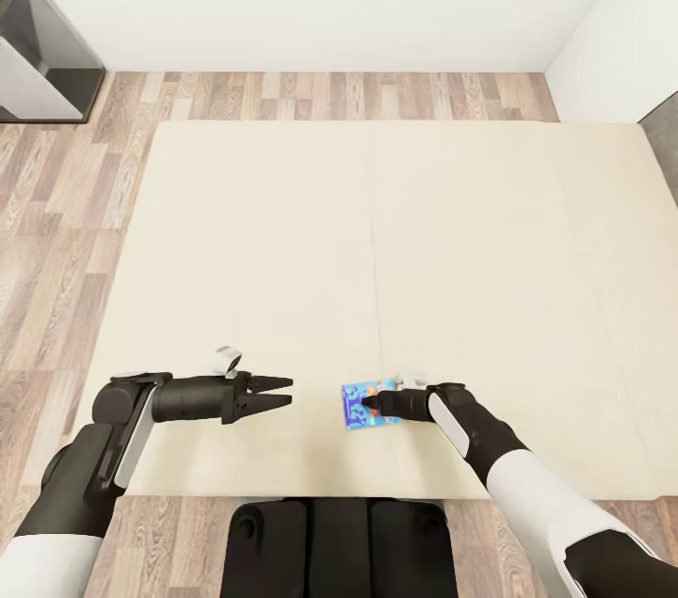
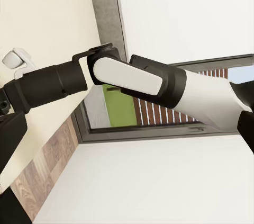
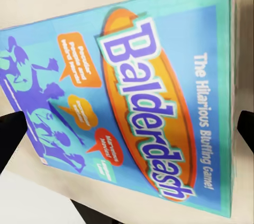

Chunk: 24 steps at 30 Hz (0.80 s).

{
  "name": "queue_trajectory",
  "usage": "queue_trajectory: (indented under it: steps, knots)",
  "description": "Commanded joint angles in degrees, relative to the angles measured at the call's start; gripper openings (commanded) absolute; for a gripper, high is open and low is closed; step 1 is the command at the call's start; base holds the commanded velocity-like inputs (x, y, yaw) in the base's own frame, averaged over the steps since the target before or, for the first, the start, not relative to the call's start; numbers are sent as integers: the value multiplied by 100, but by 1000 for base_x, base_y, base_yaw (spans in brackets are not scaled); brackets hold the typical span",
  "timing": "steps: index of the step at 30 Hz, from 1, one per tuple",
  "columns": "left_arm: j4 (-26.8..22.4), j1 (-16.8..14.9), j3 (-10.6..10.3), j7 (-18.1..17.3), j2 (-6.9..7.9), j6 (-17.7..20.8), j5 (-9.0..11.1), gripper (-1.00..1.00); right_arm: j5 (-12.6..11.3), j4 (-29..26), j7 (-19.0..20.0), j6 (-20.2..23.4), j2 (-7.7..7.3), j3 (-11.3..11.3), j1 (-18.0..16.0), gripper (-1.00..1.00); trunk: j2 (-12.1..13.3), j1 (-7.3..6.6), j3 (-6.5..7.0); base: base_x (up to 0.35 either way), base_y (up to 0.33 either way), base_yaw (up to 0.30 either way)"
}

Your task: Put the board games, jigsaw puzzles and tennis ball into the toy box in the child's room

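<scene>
While the left gripper hangs spread over the bed, the right gripper holds the blue Balderdash board game near the mattress's near edge.

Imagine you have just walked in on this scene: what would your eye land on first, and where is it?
The small blue board game stands out, bright against the beige bed, held near the bed's front edge in the right gripper. The right wrist view reads its cover, lettered Balderdash. To its left, the left gripper hangs over bare mattress, jaws apart and holding nothing.
</scene>
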Motion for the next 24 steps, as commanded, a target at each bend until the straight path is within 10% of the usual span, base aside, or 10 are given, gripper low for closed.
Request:
queue_trajectory:
  steps: [1,24]
  knots:
    - [-1,-1,0,-15,2,60,7,100,15,-4,16,21,-1,4,-4,100,-9,3,-6,0,37,0]
    - [-1,-1,-4,-15,3,60,7,100,15,-5,14,21,0,4,-2,100,-9,3,-6,0,63,0]
